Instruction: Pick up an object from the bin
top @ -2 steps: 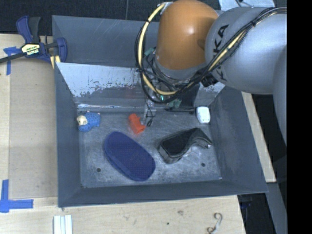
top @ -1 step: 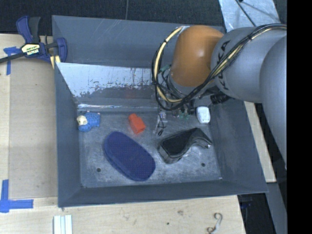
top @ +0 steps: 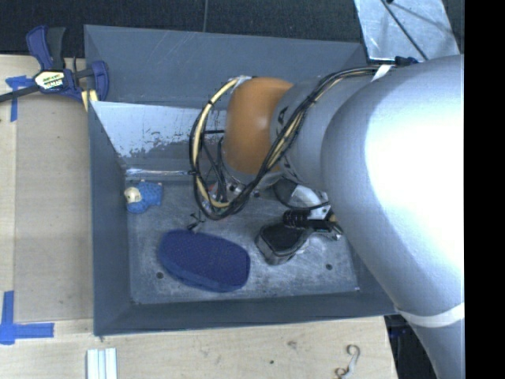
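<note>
While the gripper (top: 215, 202), open or closed cannot be told, hangs by the blue pad (top: 203, 260), descent should centre across its short axis.

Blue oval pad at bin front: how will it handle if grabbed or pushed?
The blue oval pad looks matte and fabric-like, probably soft and light. Lying flat and broad, it should slide, not roll; may sag if pinched at an edge.

Oval cushion (top: 203, 260) lying near the front of the bin (top: 110, 235) floor, small toy (top: 142, 197) behind it to the left by the back wall, rounded case (top: 281, 242) just right of it, robot arm (top: 252, 125) above and behind it
</note>
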